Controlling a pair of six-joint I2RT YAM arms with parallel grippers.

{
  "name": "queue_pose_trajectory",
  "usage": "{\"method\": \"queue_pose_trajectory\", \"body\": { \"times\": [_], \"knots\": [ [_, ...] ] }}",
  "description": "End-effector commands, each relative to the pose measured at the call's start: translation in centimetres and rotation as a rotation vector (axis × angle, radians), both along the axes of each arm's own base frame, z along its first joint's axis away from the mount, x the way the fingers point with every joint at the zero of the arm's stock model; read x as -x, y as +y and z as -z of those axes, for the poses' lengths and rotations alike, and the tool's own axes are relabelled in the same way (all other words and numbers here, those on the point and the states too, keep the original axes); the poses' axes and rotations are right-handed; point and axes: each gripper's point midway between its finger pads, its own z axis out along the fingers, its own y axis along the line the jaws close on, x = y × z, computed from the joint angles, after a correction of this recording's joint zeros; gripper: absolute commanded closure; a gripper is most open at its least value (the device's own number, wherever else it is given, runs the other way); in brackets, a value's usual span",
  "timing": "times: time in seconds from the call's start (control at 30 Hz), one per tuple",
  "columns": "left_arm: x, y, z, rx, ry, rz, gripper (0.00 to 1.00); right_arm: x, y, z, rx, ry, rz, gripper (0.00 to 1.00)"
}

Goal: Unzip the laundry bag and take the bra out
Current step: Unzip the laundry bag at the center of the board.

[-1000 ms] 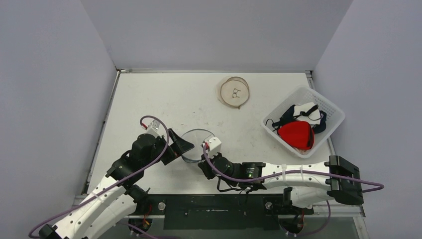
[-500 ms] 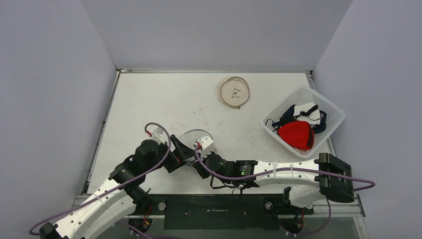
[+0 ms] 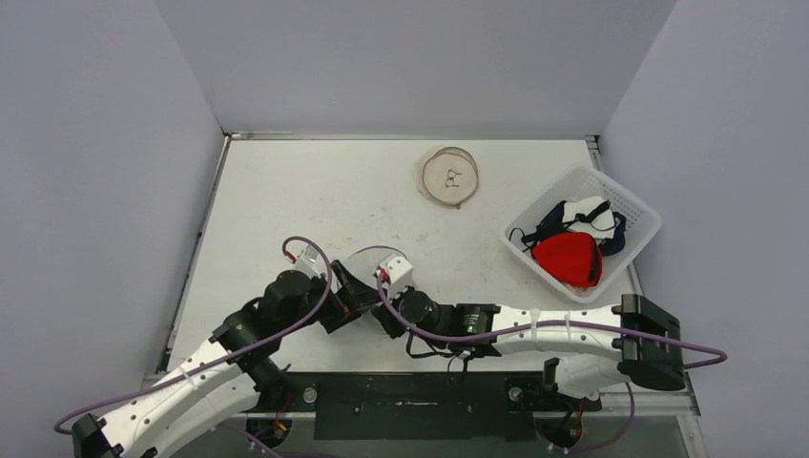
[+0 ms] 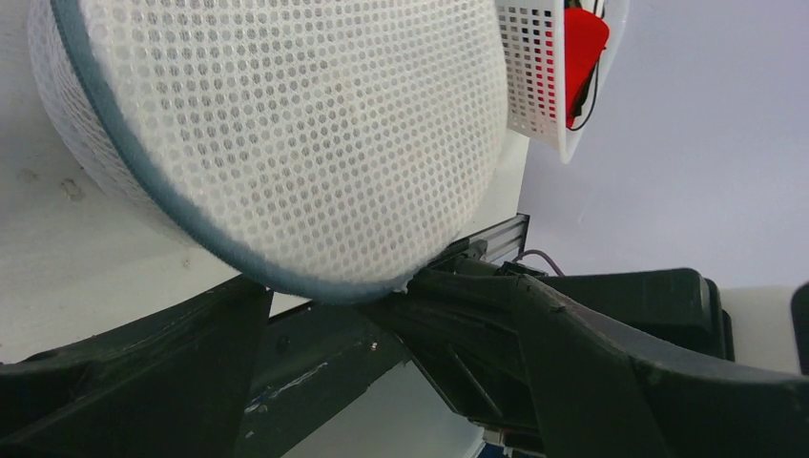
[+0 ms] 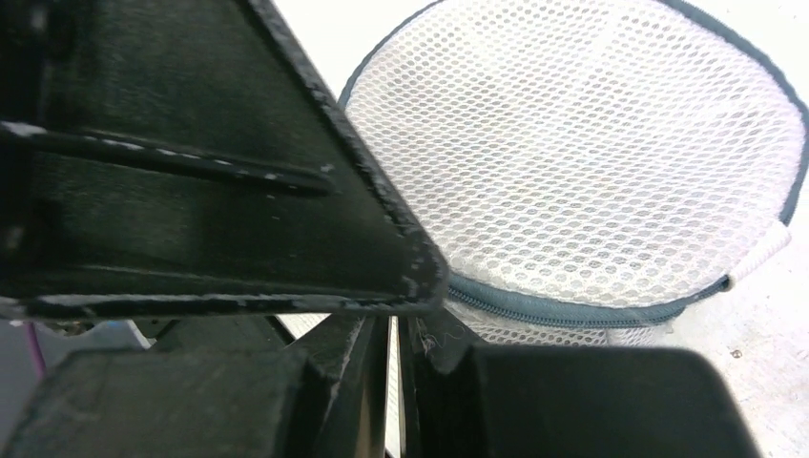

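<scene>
— Left end effector point(image 3: 349, 292)?
— Spread wide, at the left edge of the mesh laundry bag point(image 5: 591, 162).
— Right end effector point(image 3: 384, 310)?
— Pressed together by the bag's zip; whether it nips the pull, I cannot tell.
— The bag?
— Between them, near middle of the bench point(image 3: 286, 191).

Laundry bag point(image 5: 591, 181): white mesh cloth; basket point(image 3: 625, 202): perforated white plastic.

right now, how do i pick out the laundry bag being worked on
On the table, look near the front edge where the left arm and right arm meet. The laundry bag is the round white mesh drum with a grey-blue zip rim, unlike the tan disc farther back or the square basket.
</scene>
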Motion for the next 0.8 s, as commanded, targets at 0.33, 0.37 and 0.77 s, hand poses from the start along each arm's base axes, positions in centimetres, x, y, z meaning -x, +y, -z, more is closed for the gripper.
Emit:
{"method": "queue_pose_trajectory", "body": {
  "times": [0.33, 0.37, 0.77],
  "knots": [
    [0.8, -1.1, -2.2, 0.165, -0.006, 0.004, 0.04, -1.0, -1.0, -3.4, -0.109, -0.036, 0.057, 0.95],
    [0.6, -1.2, -2.1, 0.168, -0.009, -0.002, 0.03, -0.9, -1.0, -3.4, -0.107, -0.035, 0.056, 0.95],
    [-2.7, -0.6, -1.3, 0.128, -0.032, -0.154, 0.65, 0.1, -0.9, -2.9, -0.094, -0.017, 0.030, 0.95]
  ]
}}
